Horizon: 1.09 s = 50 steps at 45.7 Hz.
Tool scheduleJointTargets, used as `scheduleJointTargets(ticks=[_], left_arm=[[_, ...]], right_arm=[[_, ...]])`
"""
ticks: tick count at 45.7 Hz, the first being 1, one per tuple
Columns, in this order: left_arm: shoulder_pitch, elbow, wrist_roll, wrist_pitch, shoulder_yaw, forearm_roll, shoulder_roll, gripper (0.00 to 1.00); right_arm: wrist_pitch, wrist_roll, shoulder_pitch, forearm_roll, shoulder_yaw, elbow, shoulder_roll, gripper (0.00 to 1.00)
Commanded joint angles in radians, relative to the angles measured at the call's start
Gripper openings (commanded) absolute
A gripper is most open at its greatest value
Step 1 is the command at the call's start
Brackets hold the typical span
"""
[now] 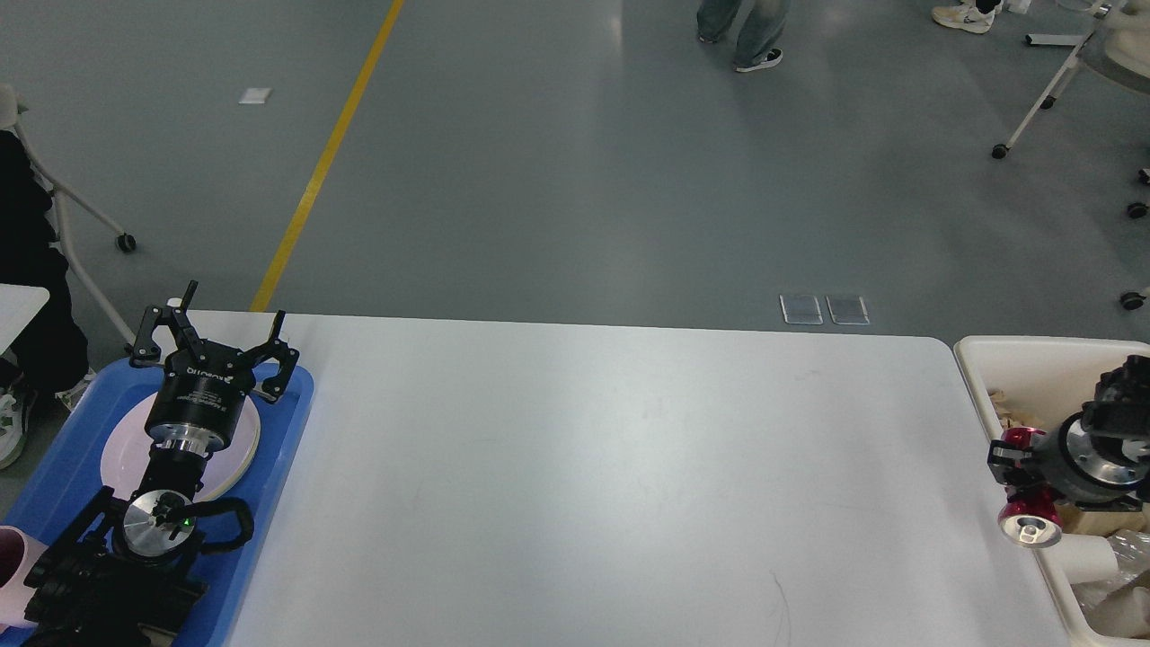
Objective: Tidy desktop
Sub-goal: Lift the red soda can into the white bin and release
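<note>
1. The desk fills the middle of my view, a broad white top with rounded corners, and nothing stands on its bare surface between the two arms.

2. My left gripper hangs over the blue tray at the desk's left edge, above a white plate lying in that tray. Its fingers are spread wide apart and hold nothing.

3. My right gripper is at the right edge, over the near rim of the cream bin. Its fingers are closed on a red can, which hangs with its silver end facing me, just above the bin's wall.

4. I judge the can light and thin-walled: stiff along its length, easy to dent across the middle, and smooth enough to slip. The hold is across the body, which suits it as long as the squeeze stays gentle.

5. Since the can sits over the rim rather than clearly inside, I reckon it could catch the wall and bounce onto the desk if released here; I would want it further over the bin's inside first.

6. The bin already holds crumpled paper and clear plastic, soft stuff that should cushion a drop.

7. A pink cup shows at the near left corner, partly cut off; I cannot tell whether it stands on the tray.
</note>
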<state>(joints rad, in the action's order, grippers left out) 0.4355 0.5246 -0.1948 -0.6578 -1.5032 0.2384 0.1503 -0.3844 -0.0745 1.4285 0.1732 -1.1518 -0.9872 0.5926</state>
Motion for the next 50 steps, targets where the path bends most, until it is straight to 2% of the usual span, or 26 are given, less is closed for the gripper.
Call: scheduleJointTargets(ticks=[1, 7, 10, 14, 20, 27, 37, 50], left_arm=[[0.0, 0.0, 0.0, 0.0, 0.0, 0.001, 0.0, 0.96], [0.0, 0.0, 0.0, 0.0, 0.0, 0.001, 0.0, 0.96], [0.0, 0.0, 0.0, 0.0, 0.0, -0.001, 0.0, 0.96], [0.0, 0.0, 0.0, 0.0, 0.0, 0.001, 0.0, 0.96], [-0.001, 0.0, 0.0, 0.0, 0.001, -0.001, 0.0, 0.96], [-0.001, 0.0, 0.0, 0.0, 0.0, -0.001, 0.0, 0.96], [-0.001, 0.0, 0.0, 0.001, 0.0, 0.001, 0.0, 0.96], [-0.001, 0.0, 0.0, 0.0, 0.0, -0.001, 0.0, 0.96]], right_arm=[[-0.172, -0.002, 0.194, 0.0, -0.051, -0.097, 0.047, 0.0], [-0.326, -0.002, 0.363, -0.012, -0.126, -0.159, 0.064, 0.0], [-0.361, -0.002, 0.447, -0.049, -0.175, -0.198, 0.088, 0.0], [-0.367, -0.002, 0.513, -0.086, -0.235, -0.222, 0.093, 0.0], [-0.347, -0.002, 0.517, -0.112, -0.263, -0.2, 0.122, 0.0], [-0.251, -0.002, 0.445, -0.124, -0.243, -0.124, 0.219, 0.0], [-0.077, -0.002, 0.251, -0.182, -0.191, 0.024, 0.271, 0.0], [0.166, -0.002, -0.209, -0.253, 0.05, 0.266, 0.236, 0.0]])
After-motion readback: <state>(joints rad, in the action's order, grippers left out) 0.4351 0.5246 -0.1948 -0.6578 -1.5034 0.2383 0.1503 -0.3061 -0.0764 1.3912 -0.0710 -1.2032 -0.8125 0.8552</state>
